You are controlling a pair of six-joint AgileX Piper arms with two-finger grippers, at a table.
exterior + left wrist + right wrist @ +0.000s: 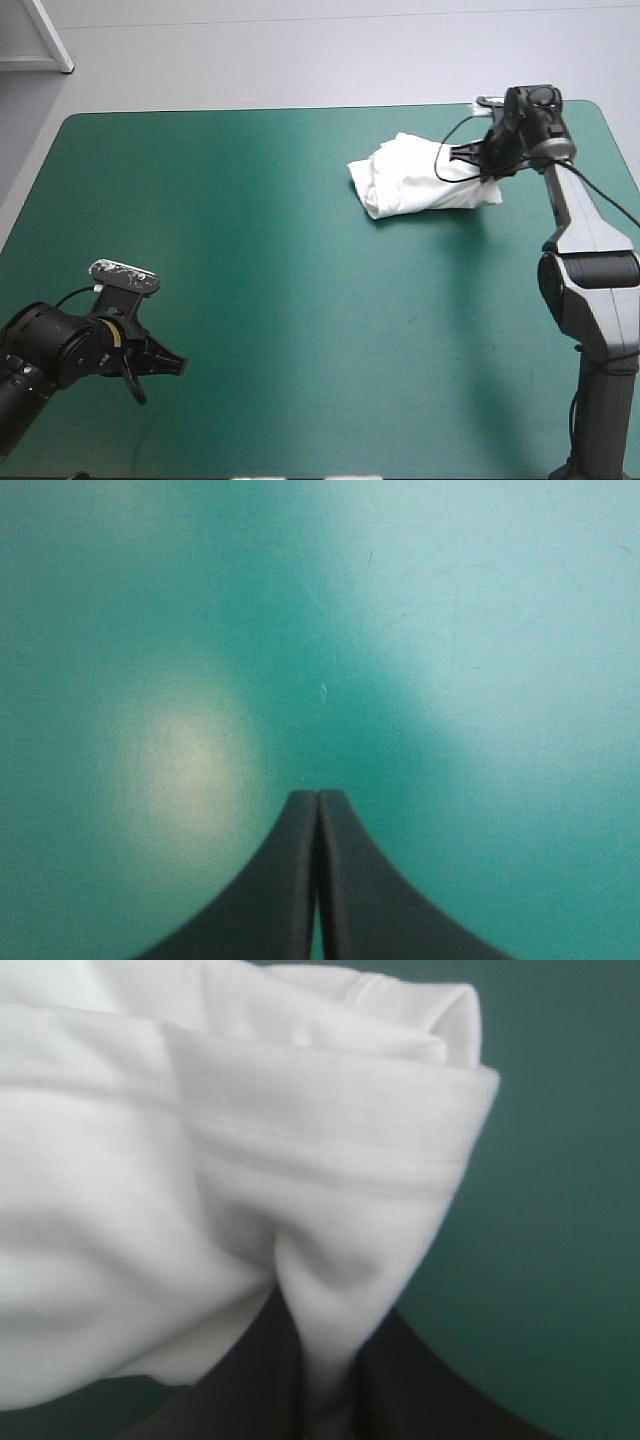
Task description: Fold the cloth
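The left arm (50,350) crouches low over the near left corner of the teal-green table (300,300), its left gripper (318,800) pressed into a single point and holding nothing (fingers meet in one arch). Toward the table's far right corner lies the crumpled white T-shirt (415,185). There the right arm (590,230), rising at the right edge and bent forward, has its right gripper (476,165) pinched on a hemmed fold.

left arm (45,355) comes in low from the near left, its wrist turned toward the right. left gripper (318,798) is closed, its two black fingers meeting in one pointed arch with nothing between them. right arm (585,235) rises at the right and reaches far forward, wrist bent leftward. right gripper (322,1360) is pinched on a fold of the t-shirt (200,1160).
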